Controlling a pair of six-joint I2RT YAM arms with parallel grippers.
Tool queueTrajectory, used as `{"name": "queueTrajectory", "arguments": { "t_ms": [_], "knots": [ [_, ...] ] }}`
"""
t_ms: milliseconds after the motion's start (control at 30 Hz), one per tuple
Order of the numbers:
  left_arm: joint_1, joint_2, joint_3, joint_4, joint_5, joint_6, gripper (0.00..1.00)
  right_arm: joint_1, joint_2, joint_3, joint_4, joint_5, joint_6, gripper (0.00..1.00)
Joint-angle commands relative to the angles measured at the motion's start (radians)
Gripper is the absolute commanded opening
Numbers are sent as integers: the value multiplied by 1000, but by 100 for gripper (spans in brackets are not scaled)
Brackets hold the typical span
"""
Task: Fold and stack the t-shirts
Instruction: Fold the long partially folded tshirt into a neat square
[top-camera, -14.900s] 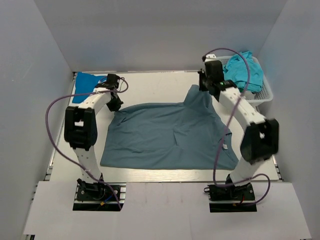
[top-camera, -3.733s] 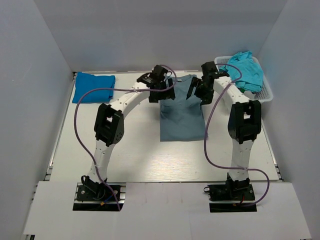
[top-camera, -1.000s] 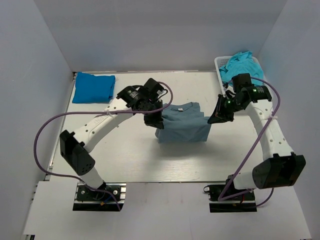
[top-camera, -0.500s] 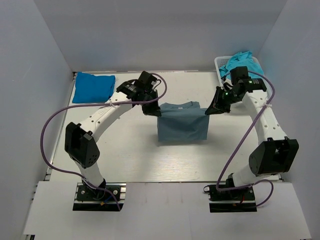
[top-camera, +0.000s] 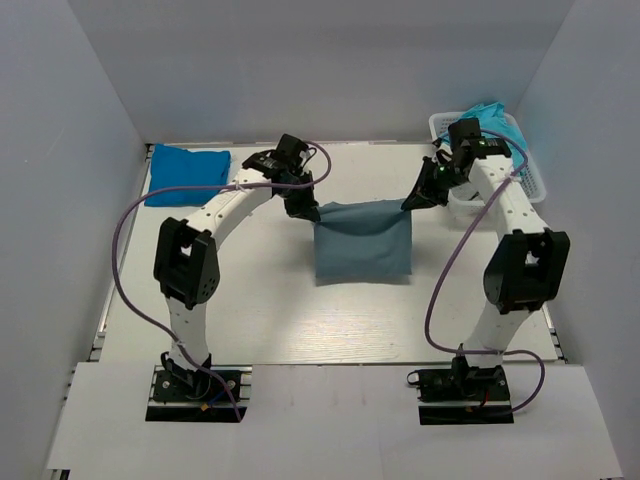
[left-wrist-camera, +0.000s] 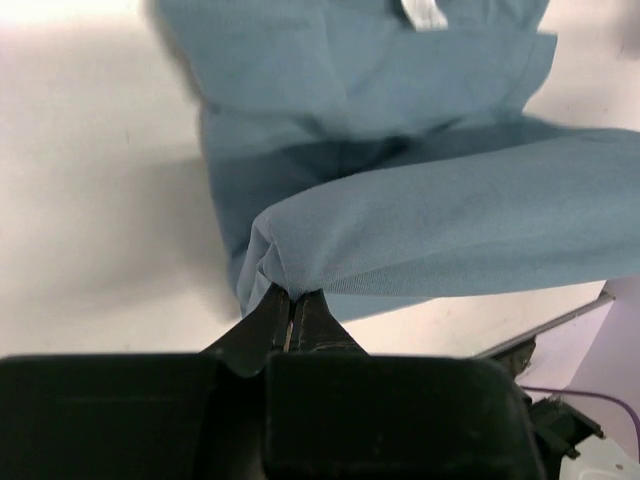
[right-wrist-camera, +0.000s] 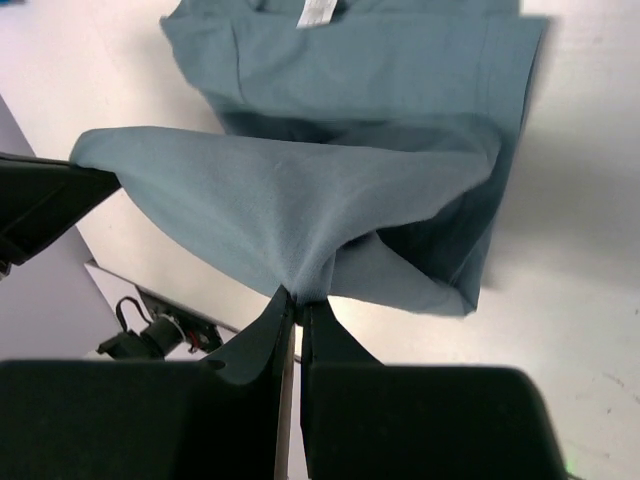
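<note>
Between the left gripper (top-camera: 308, 212) and right gripper (top-camera: 410, 203), both pinched shut on its edge, the dusty grey-blue cloth t-shirt (top-camera: 362, 248) has been drawn back taut; the fold is judged nearly set.

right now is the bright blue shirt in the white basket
No, the bright blue shirt lies folded far left, apart from the white basket far right.

A t-shirt (top-camera: 362, 245) spanned from the left pincer (top-camera: 304, 211) to the right pincer (top-camera: 411, 204), trailing onto the bench (top-camera: 250, 300), with a folded t-shirt (top-camera: 187, 172) well left of the left pincer and a basket (top-camera: 437, 122) just right of the right pincer.
</note>
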Motion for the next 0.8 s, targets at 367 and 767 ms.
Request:
{"name": "queueTrajectory", "arguments": {
  "t_ms": [367, 767],
  "knots": [
    [84, 224, 274, 59, 32, 85, 0, -52, 287, 220, 94, 21, 19, 0],
    [105, 365, 362, 203, 90, 143, 19, -74, 430, 256, 151, 97, 65, 0]
  ]
}}
